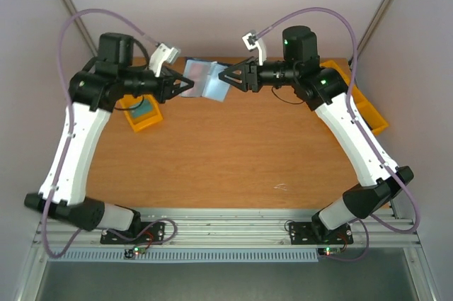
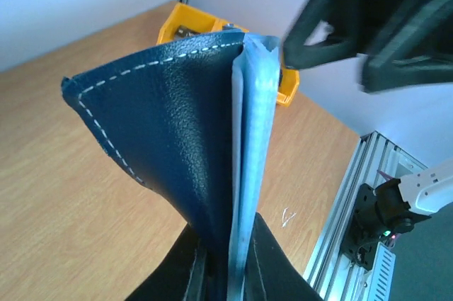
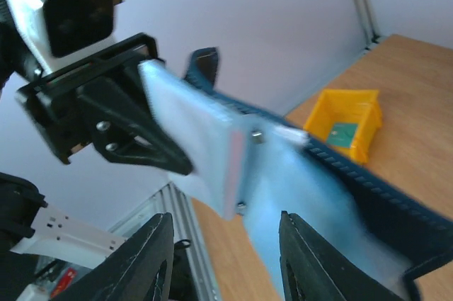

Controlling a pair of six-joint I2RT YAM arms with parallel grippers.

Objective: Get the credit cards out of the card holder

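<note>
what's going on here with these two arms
The left gripper is shut on the card holder, holding it up in the air, opened out. The right gripper is open and right at its pale blue sleeves, with nothing gripped. No card can be seen coming out yet.

Seen from above, soft, even, bright light falls on the tabletop (image 1: 226,159). Only faint, diffuse shadows lie under the 2 arms, and nothing glares.

In the left wrist view the card holder (image 2: 170,124) is sharp, with a mild sheen on its navy skin. The right fingers (image 2: 403,71) above it are dark and smeared.

In the right wrist view the card holder (image 3: 297,180) is streaked with motion blur. The right fingers (image 3: 141,258) below it are fairly crisp black shapes, and the yellow bin (image 3: 347,120) beyond it is soft and blurred.
</note>
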